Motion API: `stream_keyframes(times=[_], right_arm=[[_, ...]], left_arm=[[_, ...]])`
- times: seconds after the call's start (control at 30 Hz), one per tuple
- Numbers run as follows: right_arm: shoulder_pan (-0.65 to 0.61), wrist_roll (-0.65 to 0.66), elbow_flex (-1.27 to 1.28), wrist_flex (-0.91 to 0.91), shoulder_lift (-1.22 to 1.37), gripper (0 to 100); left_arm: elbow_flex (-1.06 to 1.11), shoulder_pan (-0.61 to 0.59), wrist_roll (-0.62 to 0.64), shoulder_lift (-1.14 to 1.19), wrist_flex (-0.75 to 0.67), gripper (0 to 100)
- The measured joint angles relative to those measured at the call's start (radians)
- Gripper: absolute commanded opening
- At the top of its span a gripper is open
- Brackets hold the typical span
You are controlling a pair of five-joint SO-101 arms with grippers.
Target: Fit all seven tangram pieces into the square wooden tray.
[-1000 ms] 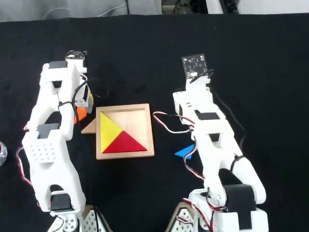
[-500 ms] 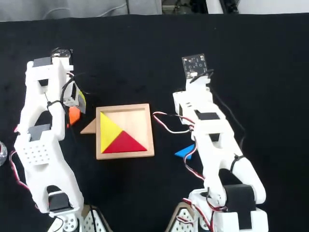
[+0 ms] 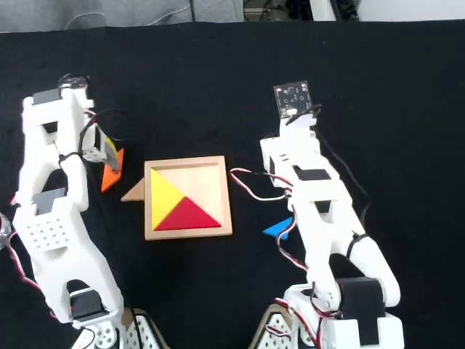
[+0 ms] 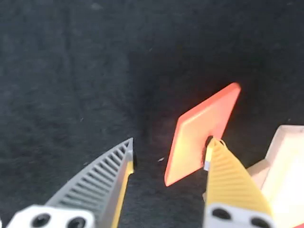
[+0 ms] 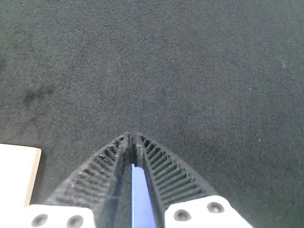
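Since a second before, the left arm point(image 3: 54, 218) had swung off to the left, away from the tray point(image 3: 186, 161). The orange piece point(image 3: 111, 175), which had been at its claw, lay flat on the black cloth point(image 3: 378, 109). The left claw point(image 4: 171, 140) stood partly open and held nothing, with one tip over the orange piece's edge. The right arm point(image 3: 320, 203) had not moved.

Five pieces showed. The orange one and a plain wooden triangle point(image 3: 135, 193) lay on the cloth, the triangle against the tray's left side. A yellow triangle point(image 3: 164, 193) and a red triangle point(image 3: 187, 216) sat inside the single tray. A blue piece point(image 3: 277, 230) lay on the cloth, partly under the right arm. The right claw point(image 5: 132, 137) was closed, tips together.
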Motion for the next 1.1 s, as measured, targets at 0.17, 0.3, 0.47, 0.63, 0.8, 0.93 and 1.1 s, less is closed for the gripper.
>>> stream_keyframes(times=[0.17,0.3,0.47,0.63,0.8,0.93,1.1], right_arm=[[0.0,0.0,0.0,0.0,0.0,1.1],[0.0,0.0,0.0,0.0,0.0,1.1],[0.0,0.0,0.0,0.0,0.0,1.1],[0.0,0.0,0.0,0.0,0.0,1.1],[0.0,0.0,0.0,0.0,0.0,1.1],[0.0,0.0,0.0,0.0,0.0,1.1],[0.0,0.0,0.0,0.0,0.0,1.1]], left_arm=[[0.035,0.005,-0.005,-0.008,-0.055,25],[0.071,0.044,-0.003,-0.017,-0.083,24],[0.078,0.094,-0.002,0.015,-0.118,24],[-0.025,0.112,-0.008,0.083,-0.061,19],[-0.133,0.16,-0.008,0.155,0.012,12],[-0.189,0.203,-0.008,0.176,0.058,12],[-0.241,0.21,-0.005,0.19,0.115,12]])
